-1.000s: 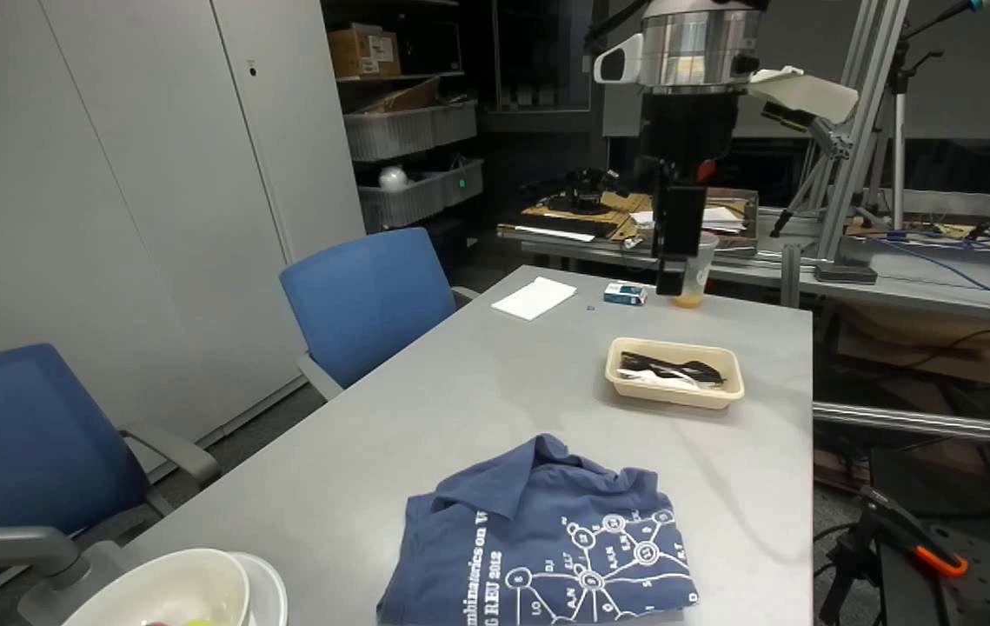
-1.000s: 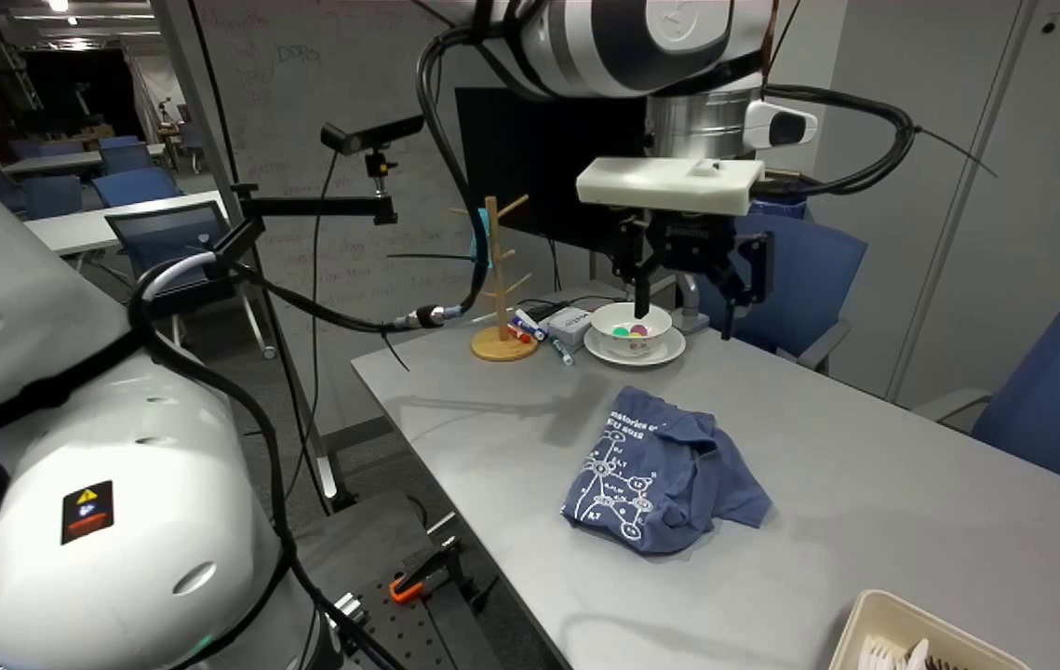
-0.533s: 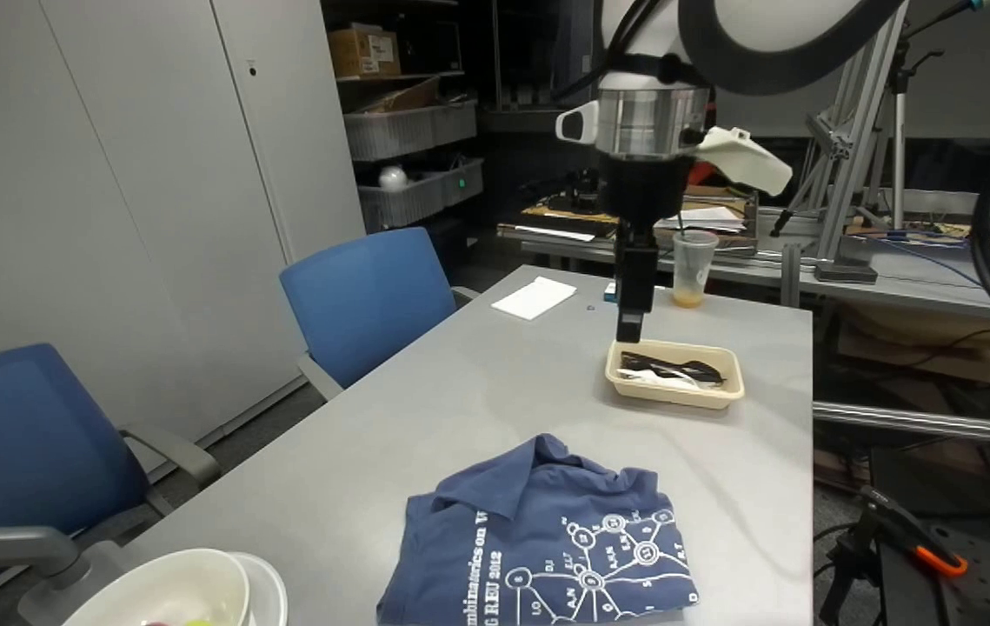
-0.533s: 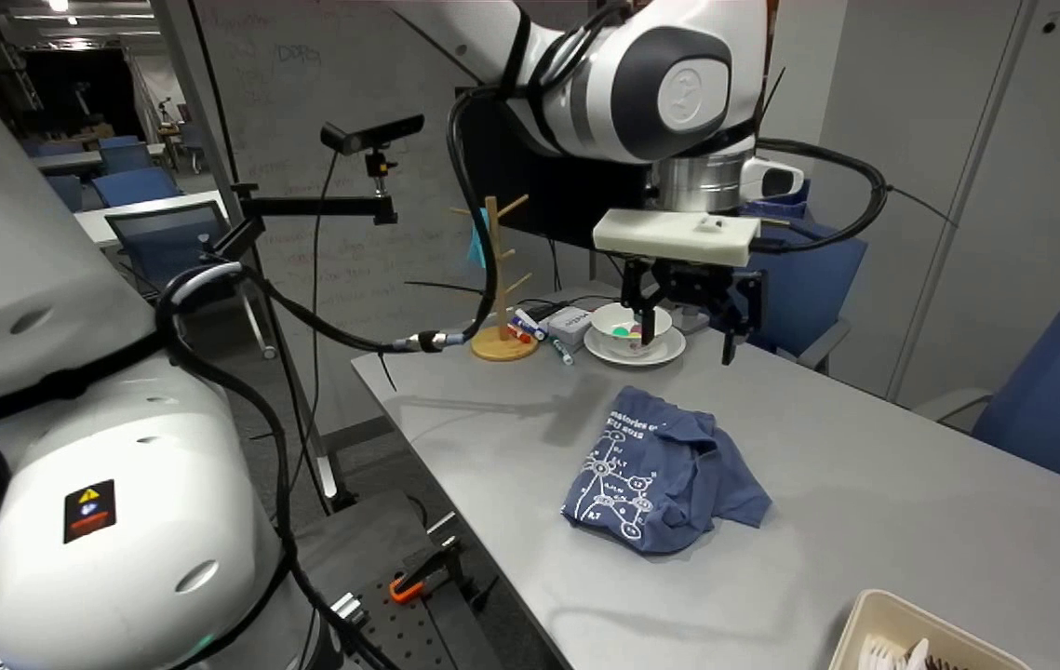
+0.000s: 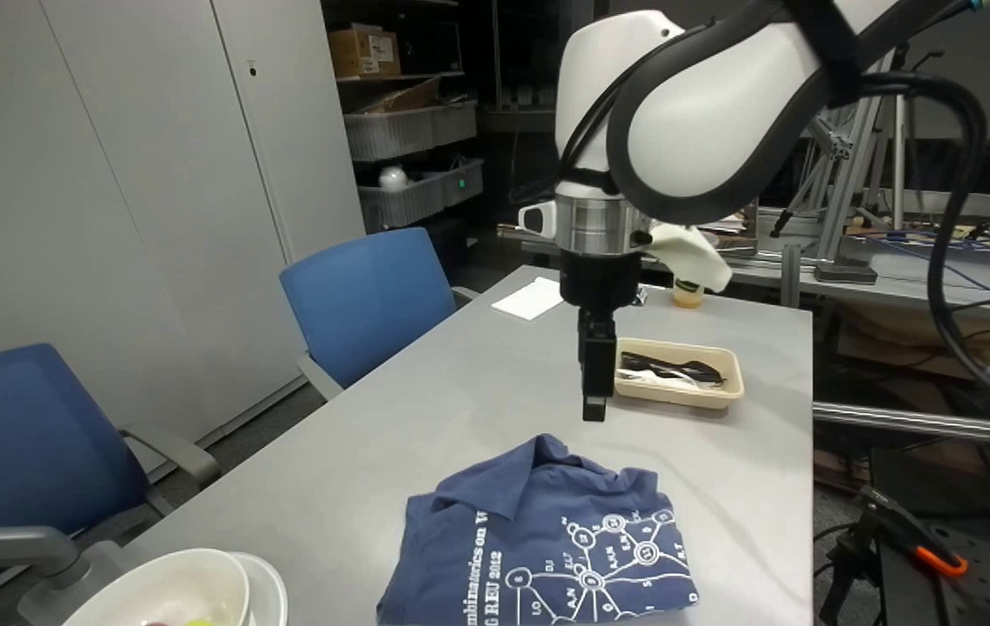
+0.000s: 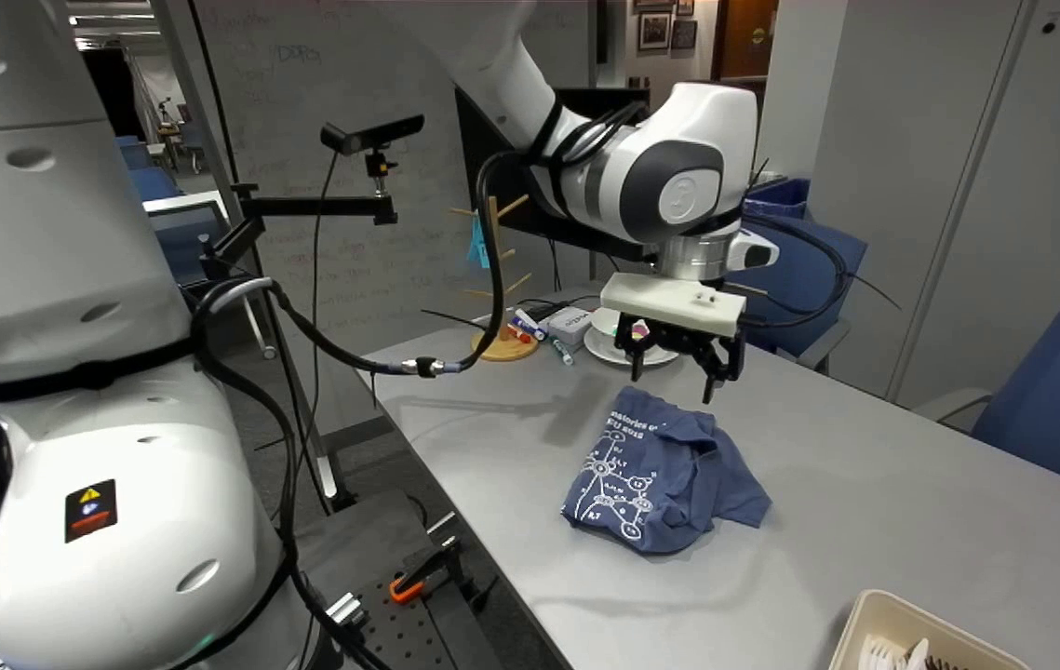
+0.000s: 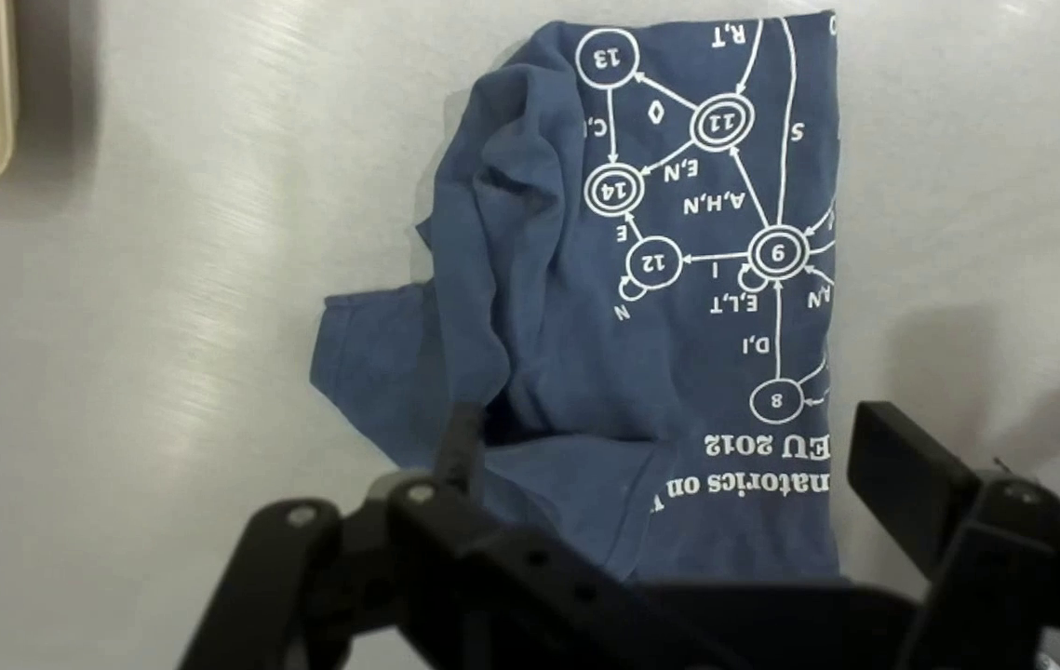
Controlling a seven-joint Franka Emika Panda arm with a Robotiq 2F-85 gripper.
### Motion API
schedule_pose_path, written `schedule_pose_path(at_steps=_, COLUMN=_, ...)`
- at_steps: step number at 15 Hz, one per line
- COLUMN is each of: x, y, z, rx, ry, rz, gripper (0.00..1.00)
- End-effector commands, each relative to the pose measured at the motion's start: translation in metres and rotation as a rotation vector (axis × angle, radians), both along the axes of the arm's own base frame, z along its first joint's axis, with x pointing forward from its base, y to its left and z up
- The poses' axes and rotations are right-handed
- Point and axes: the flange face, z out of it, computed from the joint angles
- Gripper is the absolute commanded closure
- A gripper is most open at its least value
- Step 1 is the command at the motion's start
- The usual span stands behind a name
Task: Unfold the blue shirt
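Fingers (image 7: 906, 479) wide apart, gripping nothing, poised above the shirt (image 7: 623, 372): spread, I'd guess, to pinch a fold! It lies rumpled, folded over itself on the bench (image 7: 213, 233); farther off, the tray (image 5: 677, 396) sits apart, probably leaving unfolding room.

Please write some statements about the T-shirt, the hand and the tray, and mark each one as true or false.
1. The blue T-shirt lies partly folded on the table. True.
2. The hand is open. True.
3. The hand grips the T-shirt. False: the hand is above the T-shirt, not touching it.
4. The beige tray holds cutlery. True.
5. The T-shirt lies inside the tray. False: it lies directly on the table.
6. The T-shirt has no print. False: it shows white letters and numbered circles.
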Motion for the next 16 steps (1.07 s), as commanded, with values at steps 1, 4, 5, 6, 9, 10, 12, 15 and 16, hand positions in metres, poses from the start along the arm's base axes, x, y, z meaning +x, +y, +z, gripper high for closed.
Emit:
schedule_pose_path(at_steps=1, x=0.016, y=0.007, z=-0.027, rx=0.049, ry=0.004, rz=0.048, gripper=0.00)
schedule_pose_path(at_steps=4, x=0.024, y=0.011, z=-0.052, rx=0.064, ry=0.010, rz=0.077, gripper=0.00)
schedule_pose_path(at_steps=5, x=0.027, y=0.011, z=-0.060, rx=0.067, ry=0.012, rz=0.085, gripper=0.00)
schedule_pose_path(at_steps=6, x=0.030, y=0.011, z=-0.068, rx=0.065, ry=0.013, rz=0.095, gripper=0.00)
schedule_pose_path(at_steps=9, x=0.040, y=0.007, z=-0.088, rx=0.060, ry=0.016, rz=0.119, gripper=0.00)
schedule_pose_path(at_steps=10, x=0.043, y=0.005, z=-0.094, rx=0.054, ry=0.013, rz=0.132, gripper=0.00)
schedule_pose_path(at_steps=12, x=0.052, y=-0.001, z=-0.103, rx=0.040, ry=0.005, rz=0.152, gripper=0.00)
schedule_pose_path(at_steps=15, x=0.066, y=-0.008, z=-0.109, rx=0.019, ry=-0.014, rz=0.176, gripper=0.00)
schedule_pose_path(at_steps=16, x=0.071, y=-0.009, z=-0.111, rx=0.014, ry=-0.019, rz=0.181, gripper=0.00)
